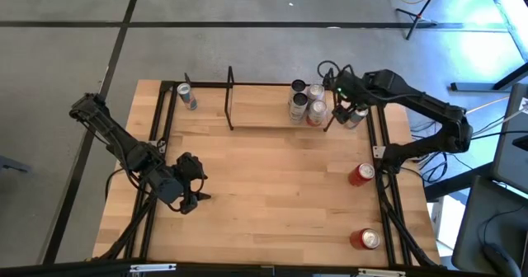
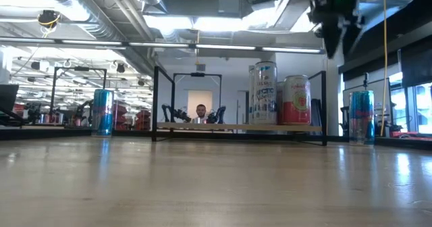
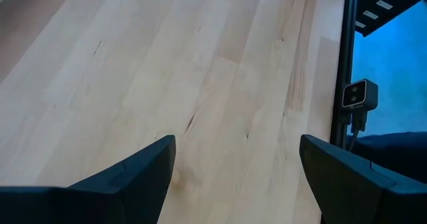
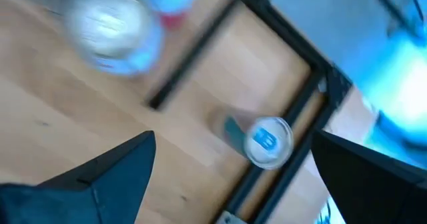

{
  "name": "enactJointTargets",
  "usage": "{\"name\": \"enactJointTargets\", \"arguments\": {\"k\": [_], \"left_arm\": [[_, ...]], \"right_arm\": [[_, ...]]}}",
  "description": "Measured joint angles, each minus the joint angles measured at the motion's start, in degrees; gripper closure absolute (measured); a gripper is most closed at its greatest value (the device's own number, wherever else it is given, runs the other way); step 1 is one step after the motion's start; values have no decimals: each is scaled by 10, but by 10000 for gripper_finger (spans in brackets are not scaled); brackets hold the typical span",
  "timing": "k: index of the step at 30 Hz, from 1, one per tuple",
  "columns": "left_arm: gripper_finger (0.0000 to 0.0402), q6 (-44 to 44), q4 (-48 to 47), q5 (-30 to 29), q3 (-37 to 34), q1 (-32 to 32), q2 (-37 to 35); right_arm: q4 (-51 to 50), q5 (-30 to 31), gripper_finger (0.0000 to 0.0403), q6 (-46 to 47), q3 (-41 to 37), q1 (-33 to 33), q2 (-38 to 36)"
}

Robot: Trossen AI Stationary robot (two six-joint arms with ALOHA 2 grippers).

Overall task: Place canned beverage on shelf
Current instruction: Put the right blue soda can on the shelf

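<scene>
- So, we read the blue-and-silver upright beverage can (image 1: 356, 117) as the target: it stands on the tabletop at the far right corner, just outside the right-hand black wire end frame (image 1: 329, 120) of the shelf, not on it.
- Its long axis is vertical; the right wrist view looks down on its round silver lid (image 4: 268, 141).
- We see the right gripper (image 1: 345, 104) above and near it, fingers spread wide, holding nothing; the can sits between and ahead of the two dark fingers (image 4: 110, 177) in the wrist view.
- We judge a straight descent comes next, then a short carry left over the frame.
- The low light-wood shelf plank (image 1: 264, 126) already carries several cans (image 1: 305, 102) bunched at its right end; the rest is free.
- Left gripper (image 1: 195, 180) waits open, well apart at the near left.
</scene>
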Motion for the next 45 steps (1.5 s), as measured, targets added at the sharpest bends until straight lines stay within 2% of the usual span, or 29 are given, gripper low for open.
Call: {"name": "enactJointTargets", "arguments": {"k": [8, 12, 16, 25, 31, 37, 39, 44, 45], "left_arm": [[95, 0, 2, 3, 0, 0, 0], [95, 0, 2, 3, 0, 0, 0], [95, 0, 2, 3, 0, 0, 0], [95, 0, 2, 0, 0, 0, 0], [95, 0, 2, 7, 0, 0, 0], [95, 0, 6, 7, 0, 0, 0], [95, 0, 16, 7, 0, 0, 0], [95, 0, 24, 7, 0, 0, 0], [95, 0, 24, 7, 0, 0, 0]], "right_arm": [[17, -17, 18, -8, -92, -113, 1], [57, -32, 20, -19, -127, -143, 1], [71, -33, 39, -23, -152, -166, 1], [112, -48, 88, -45, -197, -195, 1], [155, -54, 95, -61, -214, -193, 1], [162, -89, 99, -61, -250, -193, 1], [159, -90, 115, -61, -255, -193, 1], [156, -96, 196, -77, -248, -192, -14], [157, -97, 197, -77, -244, -192, -19]]}}
